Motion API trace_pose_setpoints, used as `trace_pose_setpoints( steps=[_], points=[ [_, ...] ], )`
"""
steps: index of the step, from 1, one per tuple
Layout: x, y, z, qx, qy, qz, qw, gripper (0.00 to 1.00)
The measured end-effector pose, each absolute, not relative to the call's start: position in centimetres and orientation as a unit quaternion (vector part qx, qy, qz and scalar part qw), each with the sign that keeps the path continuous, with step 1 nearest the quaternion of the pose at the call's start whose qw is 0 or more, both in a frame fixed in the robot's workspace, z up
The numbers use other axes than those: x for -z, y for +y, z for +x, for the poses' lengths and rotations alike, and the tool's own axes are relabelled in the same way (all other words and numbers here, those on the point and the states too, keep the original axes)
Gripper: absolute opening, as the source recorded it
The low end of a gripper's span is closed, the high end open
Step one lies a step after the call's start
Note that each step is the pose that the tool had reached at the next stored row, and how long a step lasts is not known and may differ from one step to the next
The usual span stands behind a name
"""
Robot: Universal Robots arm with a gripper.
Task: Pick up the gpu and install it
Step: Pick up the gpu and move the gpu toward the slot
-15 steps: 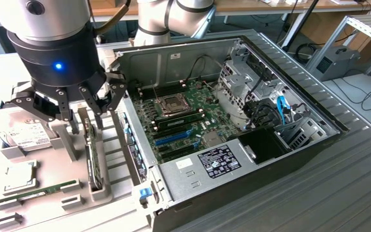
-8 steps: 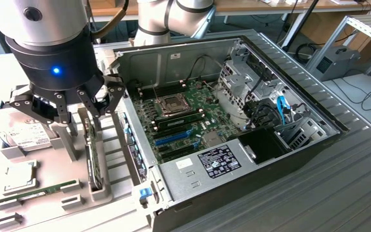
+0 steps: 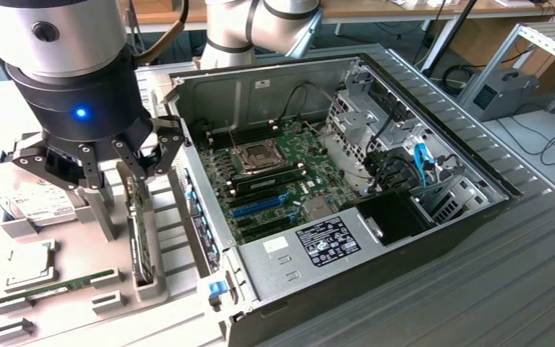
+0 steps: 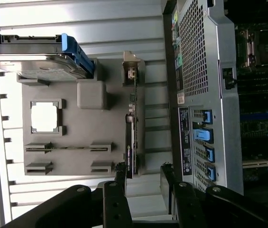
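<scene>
While the hand (image 3: 113, 191) hangs low over the grey parts tray (image 4: 72, 147), its fingers (image 4: 115, 199) stand partly open and grip nothing. The gpu (image 4: 131, 137) stands on edge in its tray slot, just beside the open computer case (image 3: 355, 238), and is not lifted. In the wrist view the card's near end lies between the two fingers but close to one of them, not centred. Whether it touches that finger I cannot tell. The hard drive (image 3: 27, 195) and memory stick (image 3: 61, 288) sit in their own tray places, apart from the hand.

Step in hand, as I judge it: approach for the pick. Grasp not yet made, install not begun. The case lies on its side on the tabletop (image 3: 528, 289), with the motherboard (image 3: 277, 163) and blue expansion slots (image 3: 258, 206) exposed.

What the grasp calls for:
- Card centred between the fingers.
- Hand low enough to clamp both flat faces.
- A straight pull out of the slot, so the thin board is not levered sideways.

Risk: closing off-centre could tilt the card.
</scene>
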State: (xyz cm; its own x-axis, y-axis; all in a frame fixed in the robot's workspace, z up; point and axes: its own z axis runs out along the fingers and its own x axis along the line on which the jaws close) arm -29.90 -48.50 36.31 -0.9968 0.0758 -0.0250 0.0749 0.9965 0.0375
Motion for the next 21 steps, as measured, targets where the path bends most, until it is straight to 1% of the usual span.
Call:
trace_pose_setpoints(
  steps=[21],
  points=[
    [-35.69,-48.48,-30.53,-0.018,0.999,0.038,0.013,0.42]
  ],
)
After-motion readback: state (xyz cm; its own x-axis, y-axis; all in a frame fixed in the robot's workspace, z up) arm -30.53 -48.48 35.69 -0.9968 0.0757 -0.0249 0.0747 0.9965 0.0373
